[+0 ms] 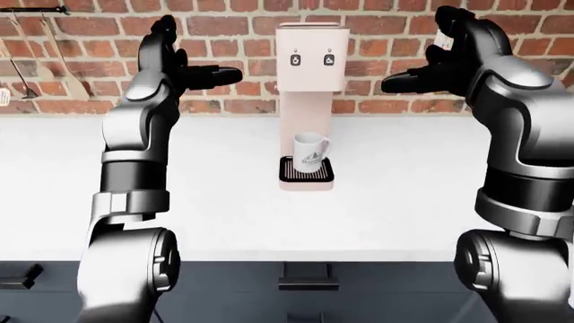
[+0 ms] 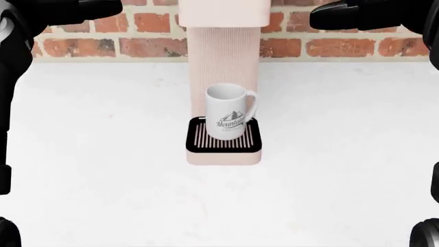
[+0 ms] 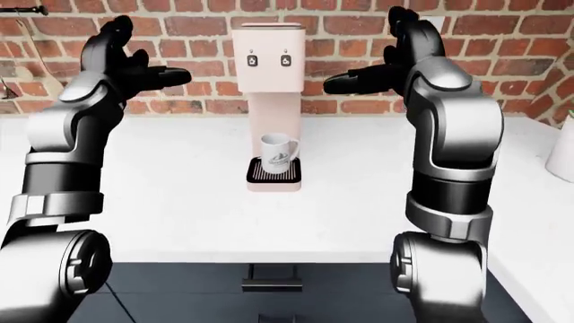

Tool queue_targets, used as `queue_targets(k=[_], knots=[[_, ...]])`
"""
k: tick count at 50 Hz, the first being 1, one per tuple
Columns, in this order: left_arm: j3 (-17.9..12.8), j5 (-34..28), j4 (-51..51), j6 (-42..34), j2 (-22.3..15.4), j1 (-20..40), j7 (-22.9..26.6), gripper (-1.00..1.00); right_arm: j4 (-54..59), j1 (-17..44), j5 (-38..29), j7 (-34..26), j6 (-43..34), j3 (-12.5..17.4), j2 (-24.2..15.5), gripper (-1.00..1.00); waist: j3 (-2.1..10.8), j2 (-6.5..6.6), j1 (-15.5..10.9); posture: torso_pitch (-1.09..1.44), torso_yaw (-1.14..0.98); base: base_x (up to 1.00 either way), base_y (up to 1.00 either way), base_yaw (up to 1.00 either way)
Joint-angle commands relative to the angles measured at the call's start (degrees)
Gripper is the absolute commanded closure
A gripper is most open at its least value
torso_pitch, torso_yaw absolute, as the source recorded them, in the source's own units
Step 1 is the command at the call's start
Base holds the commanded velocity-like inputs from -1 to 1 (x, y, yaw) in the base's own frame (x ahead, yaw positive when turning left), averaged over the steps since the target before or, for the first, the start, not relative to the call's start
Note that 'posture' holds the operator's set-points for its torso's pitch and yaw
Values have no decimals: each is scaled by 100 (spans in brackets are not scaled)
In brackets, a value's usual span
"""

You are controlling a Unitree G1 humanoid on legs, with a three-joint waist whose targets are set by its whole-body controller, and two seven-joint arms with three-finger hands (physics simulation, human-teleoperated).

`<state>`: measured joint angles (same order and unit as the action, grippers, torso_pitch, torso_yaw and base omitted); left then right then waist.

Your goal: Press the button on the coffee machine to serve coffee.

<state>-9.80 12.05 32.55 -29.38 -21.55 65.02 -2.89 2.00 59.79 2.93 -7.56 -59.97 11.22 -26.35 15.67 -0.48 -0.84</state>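
Approach step, no contact yet. Pale pink upright coffee machine (image 1: 309, 74) stands at 12 o'clock on white desk (image 1: 180, 188), w/ white printed mug (image 1: 310, 151) on its black drip grille. Two small dark buttons (image 1: 312, 60) sit high on its face. Left hand (image 1: 184, 70) at 10, right hand (image 1: 449, 64) at 2, fingers wide, empty. Next: likely one fingertip steered inward onto a button.

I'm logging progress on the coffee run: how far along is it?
Done: the white mug already stands on the drip tray of the pink coffee machine.
In hand: both hands are raised and open, left hand and right hand flanking the machine, touching nothing.
Left: pressing one of the two buttons; no coffee flow is visible.
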Motion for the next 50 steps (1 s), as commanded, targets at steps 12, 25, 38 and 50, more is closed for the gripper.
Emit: queue_targets(k=[12, 25, 38, 50], knots=[[-10, 44, -211, 122, -11, 181, 33, -100, -190, 238, 52, 72, 37, 59, -81, -100, 352, -7, -34, -54, 0, 0, 0, 0], [-30, 48, -16, 308, -34, 226, 9, -100, -83, 272, 23, 77, 72, 8, -65, -100, 572, -7, -51, -61, 0, 0, 0, 0], [-58, 470, -1313, -446, -22, -83, 275, -100, 107, 333, -65, 17, 207, -19, -58, -100, 593, 7, -49, -61, 0, 0, 0, 0], [-120, 921, -2998, -1708, 147, -586, 86, -100, 45, 281, -78, 45, 183, -4, -27, -100, 592, 30, -48, -61, 0, 0, 0, 0]])
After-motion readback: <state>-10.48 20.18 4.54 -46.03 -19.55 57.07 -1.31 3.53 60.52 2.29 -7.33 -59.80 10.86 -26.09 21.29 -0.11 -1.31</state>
